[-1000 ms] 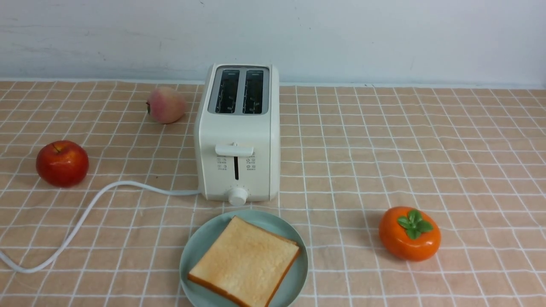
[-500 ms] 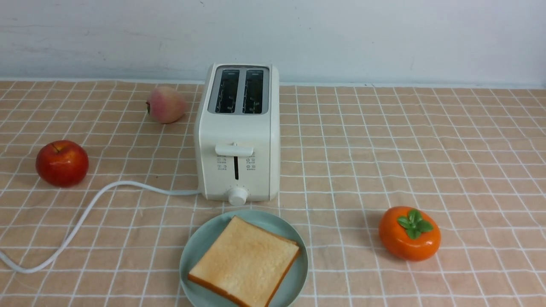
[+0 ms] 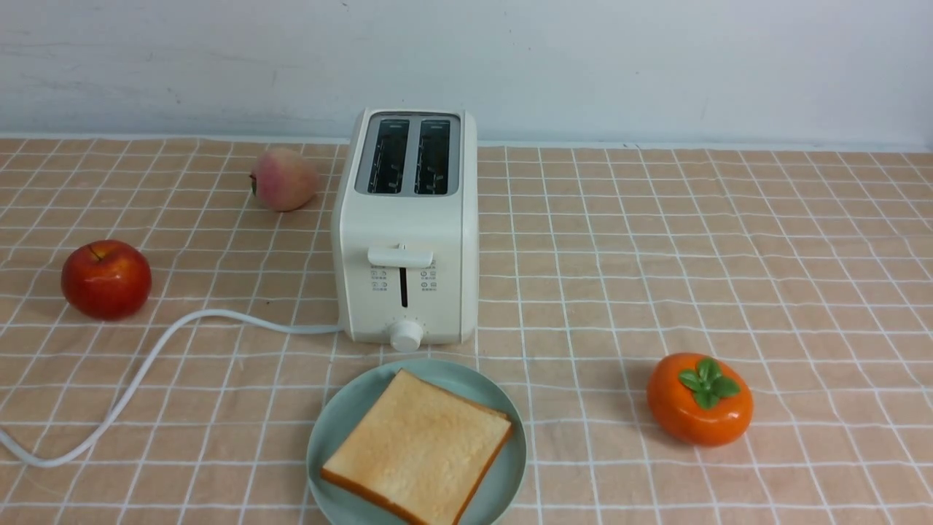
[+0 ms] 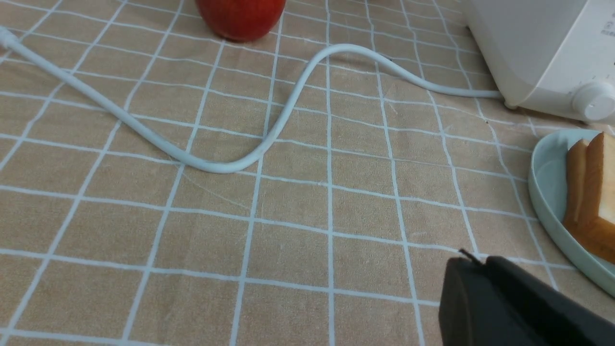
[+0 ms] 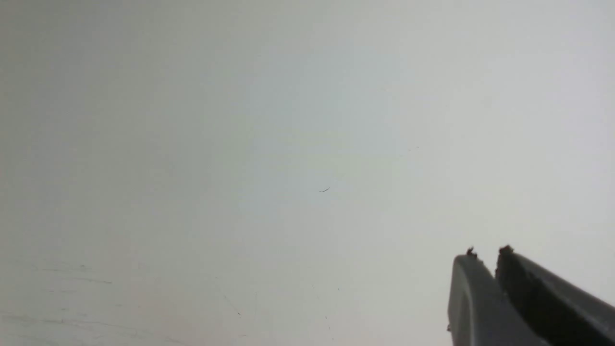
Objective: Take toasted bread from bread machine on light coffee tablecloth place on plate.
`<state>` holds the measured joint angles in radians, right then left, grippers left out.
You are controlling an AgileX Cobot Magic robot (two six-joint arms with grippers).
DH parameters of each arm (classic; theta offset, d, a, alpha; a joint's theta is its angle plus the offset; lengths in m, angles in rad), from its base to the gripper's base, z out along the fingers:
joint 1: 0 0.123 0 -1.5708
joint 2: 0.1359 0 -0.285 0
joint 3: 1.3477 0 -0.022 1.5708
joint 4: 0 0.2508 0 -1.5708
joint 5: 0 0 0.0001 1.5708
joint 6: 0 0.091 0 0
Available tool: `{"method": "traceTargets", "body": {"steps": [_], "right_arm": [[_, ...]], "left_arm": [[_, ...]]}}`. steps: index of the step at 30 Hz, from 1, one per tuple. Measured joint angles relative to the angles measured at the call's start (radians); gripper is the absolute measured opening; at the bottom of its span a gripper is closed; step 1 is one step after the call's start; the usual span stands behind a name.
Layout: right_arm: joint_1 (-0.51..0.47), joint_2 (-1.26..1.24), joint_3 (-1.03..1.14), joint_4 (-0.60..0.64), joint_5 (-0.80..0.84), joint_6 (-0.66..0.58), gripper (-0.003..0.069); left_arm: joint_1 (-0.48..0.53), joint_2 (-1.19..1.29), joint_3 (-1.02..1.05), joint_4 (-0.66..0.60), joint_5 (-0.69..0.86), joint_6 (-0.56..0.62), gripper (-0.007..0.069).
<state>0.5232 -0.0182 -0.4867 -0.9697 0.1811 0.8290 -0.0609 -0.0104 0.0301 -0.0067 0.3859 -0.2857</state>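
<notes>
Honestly, plate (image 3: 332, 430) runs off the near frame edge, toasted bread (image 3: 417, 446) cut off too. Tablecloth (image 3: 729, 255) wide open rightward. Left gripper (image 4: 473, 262) jaws together; right gripper (image 5: 483, 254) jaws barely apart, empty.

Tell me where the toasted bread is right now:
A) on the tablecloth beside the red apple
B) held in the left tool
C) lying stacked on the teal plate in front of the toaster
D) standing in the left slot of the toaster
C: the toasted bread lies on the plate in front of the toaster, whose two slots show empty; the left wrist view shows two slices stacked.
</notes>
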Motion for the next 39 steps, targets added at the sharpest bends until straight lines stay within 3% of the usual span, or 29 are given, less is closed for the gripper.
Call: {"method": "traceTargets", "body": {"steps": [4, 6, 9, 11, 13, 17, 21, 25, 30, 34, 36, 39], "right_arm": [[0.000, 0.000, 0.000, 0.036, 0.000, -0.005, 0.0078], [0.000, 0.000, 0.000, 0.149, 0.001, -0.070, 0.0080], [0.000, 0.000, 0.018, 0.402, 0.003, -0.292, 0.0085], [0.000, 0.000, 0.027, 0.472, 0.001, -0.382, 0.0086], [0.000, 0.000, 0.059, 0.686, 0.001, -0.600, 0.0089], [0.000, 0.000, 0.102, 0.897, -0.004, -0.784, 0.0093], [0.000, 0.000, 0.154, 0.991, -0.005, -0.837, 0.0098], [-0.026, 0.000, 0.233, 1.004, -0.008, -0.846, 0.0104], [-0.199, 0.000, 0.359, 1.008, -0.006, -0.843, 0.0108], [-0.428, 0.000, 0.504, 1.009, 0.072, -0.779, 0.0114], [-0.486, 0.001, 0.509, 1.011, 0.171, -0.740, 0.0118], [-0.523, 0.001, 0.505, 1.011, 0.192, -0.714, 0.0120]], "left_arm": [[0.000, 0.000, 0.000, 0.000, 0.000, 0.000, 0.0030], [0.000, 0.000, 0.000, 0.000, 0.000, 0.000, 0.0034], [0.000, 0.000, 0.000, 0.000, 0.000, 0.000, 0.0038], [0.000, 0.000, 0.000, 0.000, 0.000, 0.000, 0.0039], [0.000, 0.000, 0.000, 0.000, 0.000, 0.000, 0.0040], [0.000, 0.000, 0.000, 0.000, 0.000, 0.000, 0.0048], [0.000, 0.000, 0.000, 0.000, 0.000, 0.000, 0.0052], [0.000, 0.000, 0.000, 0.000, 0.000, 0.000, 0.0052], [0.000, 0.000, 0.000, 0.000, 0.000, 0.000, 0.0055], [0.000, 0.000, 0.001, 0.000, 0.000, 0.000, 0.0057], [0.000, 0.000, 0.001, 0.000, 0.000, 0.000, 0.0057], [0.001, 0.000, 0.001, 0.000, 0.000, 0.000, 0.0063]]}}
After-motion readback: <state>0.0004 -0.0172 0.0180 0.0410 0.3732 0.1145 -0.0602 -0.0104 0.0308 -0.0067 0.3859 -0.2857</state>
